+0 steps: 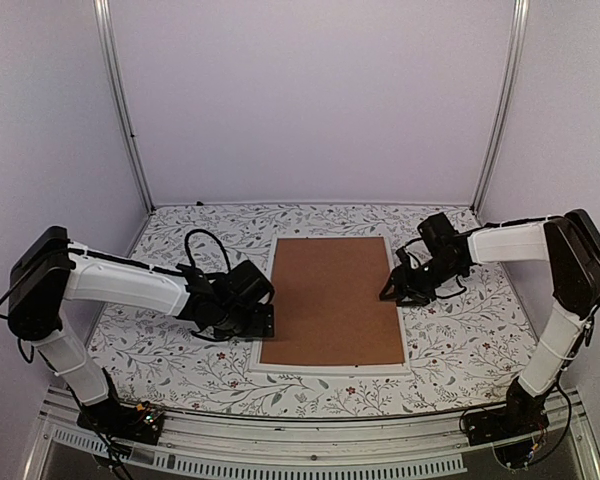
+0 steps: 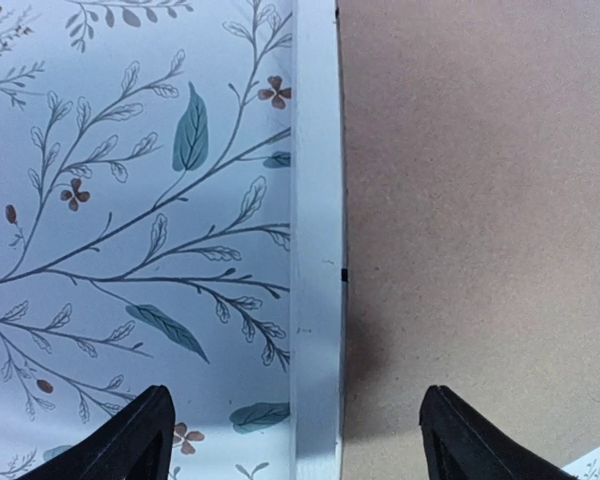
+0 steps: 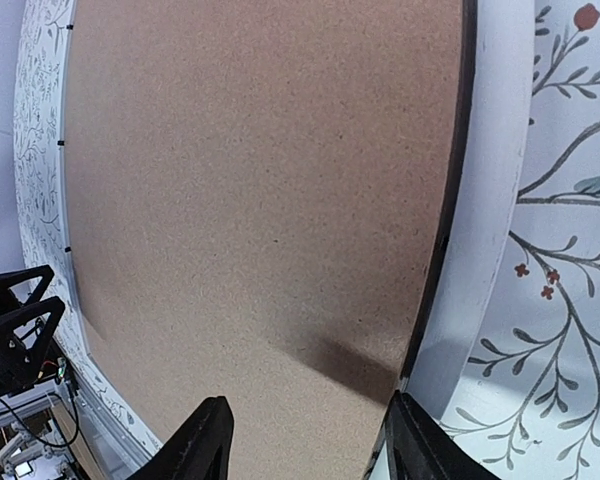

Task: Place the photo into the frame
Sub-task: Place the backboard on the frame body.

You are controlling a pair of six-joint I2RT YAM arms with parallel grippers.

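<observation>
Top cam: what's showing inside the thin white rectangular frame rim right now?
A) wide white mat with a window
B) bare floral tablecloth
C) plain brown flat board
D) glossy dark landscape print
C: a plain brown backing board fills the thin white rectangular frame edge to edge, and both wrist views show the same brown surface butting against the white rim.

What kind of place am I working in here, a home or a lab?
Most likely a lab test booth: plain pale walls joined by aluminium posts box in a floral-cloth tabletop, and two robot arms are mounted on a rail at its near edge.
</observation>
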